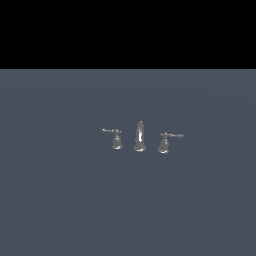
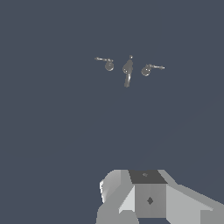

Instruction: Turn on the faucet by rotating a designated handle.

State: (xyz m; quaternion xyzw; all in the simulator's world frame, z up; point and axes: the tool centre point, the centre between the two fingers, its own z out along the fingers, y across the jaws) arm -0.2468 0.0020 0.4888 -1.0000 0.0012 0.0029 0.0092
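The faucet [image 1: 140, 136] is a tiny silver set standing on the flat grey-blue floor, with an upright tapered spout in the middle. The handle [image 1: 165, 142], with the wider bell base and thicker lever, stands on the exterior view's right of the spout, its lever pointing away from the spout. In the wrist view the faucet [image 2: 127, 69] and the handle [image 2: 147, 69] lie far off. Only the white and grey body of my gripper [image 2: 148, 199] shows there, well short of the faucet. Its fingers are hidden. The arm does not appear in the exterior view.
A slimmer handle [image 1: 116, 138] with a thin lever stands on the other side of the spout. The grey-blue floor [image 1: 60, 200] spreads around the set in every direction, ending in black at the far side.
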